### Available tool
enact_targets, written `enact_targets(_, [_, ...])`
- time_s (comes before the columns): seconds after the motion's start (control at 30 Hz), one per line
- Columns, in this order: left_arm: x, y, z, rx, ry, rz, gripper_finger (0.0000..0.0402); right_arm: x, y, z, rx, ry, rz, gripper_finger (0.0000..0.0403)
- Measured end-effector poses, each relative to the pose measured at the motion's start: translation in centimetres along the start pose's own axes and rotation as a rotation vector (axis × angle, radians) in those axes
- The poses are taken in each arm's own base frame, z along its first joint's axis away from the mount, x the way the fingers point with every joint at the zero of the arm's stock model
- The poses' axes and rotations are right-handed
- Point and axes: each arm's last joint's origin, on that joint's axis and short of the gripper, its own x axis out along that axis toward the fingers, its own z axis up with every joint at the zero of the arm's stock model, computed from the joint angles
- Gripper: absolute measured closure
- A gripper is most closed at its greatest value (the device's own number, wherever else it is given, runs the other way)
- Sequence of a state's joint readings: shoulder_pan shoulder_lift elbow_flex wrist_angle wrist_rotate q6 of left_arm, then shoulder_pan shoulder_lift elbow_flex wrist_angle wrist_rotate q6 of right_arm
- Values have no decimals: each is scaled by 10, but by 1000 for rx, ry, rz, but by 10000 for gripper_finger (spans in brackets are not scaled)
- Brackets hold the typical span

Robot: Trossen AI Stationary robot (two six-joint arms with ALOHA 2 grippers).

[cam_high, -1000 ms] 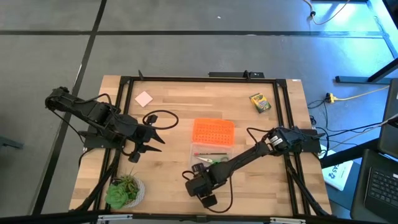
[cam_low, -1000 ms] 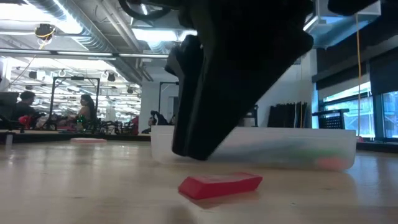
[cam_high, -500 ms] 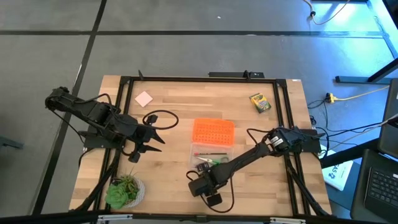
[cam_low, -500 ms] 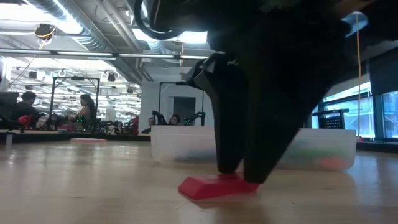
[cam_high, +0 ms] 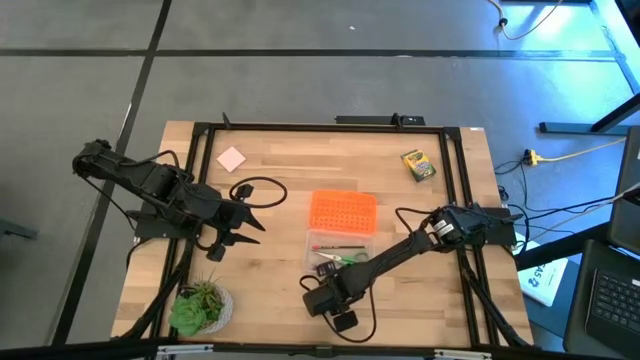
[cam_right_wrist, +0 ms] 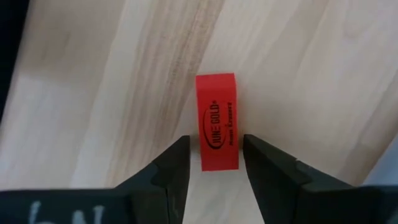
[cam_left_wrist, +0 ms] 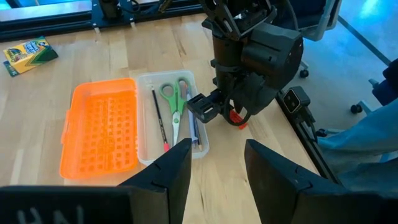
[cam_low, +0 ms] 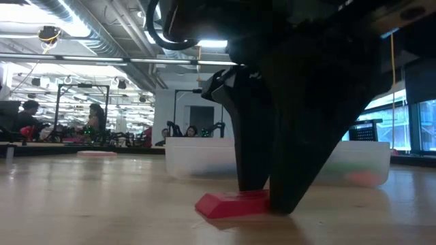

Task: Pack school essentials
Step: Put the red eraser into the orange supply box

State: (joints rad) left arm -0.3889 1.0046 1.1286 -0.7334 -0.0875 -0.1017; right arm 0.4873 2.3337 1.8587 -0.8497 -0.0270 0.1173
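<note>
The small red eraser lies flat on the wood near the table's front edge. My right gripper points down over it, open, with one finger on either side of the eraser's end and a narrow gap showing on each side. In the high view this gripper is just in front of the clear box. That box holds the green-handled scissors, a pencil and a pen. My left gripper hovers open at the table's left, holding nothing.
The orange perforated lid lies beside the clear box on its far side. The crayon box is at the far right and the pink note pad at the far left. A potted plant stands at the near left corner.
My right gripper has tipped more steeply downward. Its fingers have come down from just above and beside the eraser to stand on either side of it. The eraser has stayed where it was.
</note>
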Motion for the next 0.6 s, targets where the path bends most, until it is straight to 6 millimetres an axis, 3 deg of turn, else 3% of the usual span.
enact_targets(0.37, [0,0,0,0,0,0,259,0,0,0,13,-2,-2,301])
enact_targets(0.6, [0,0,0,0,0,0,260,0,0,1,35,-6,-6,307])
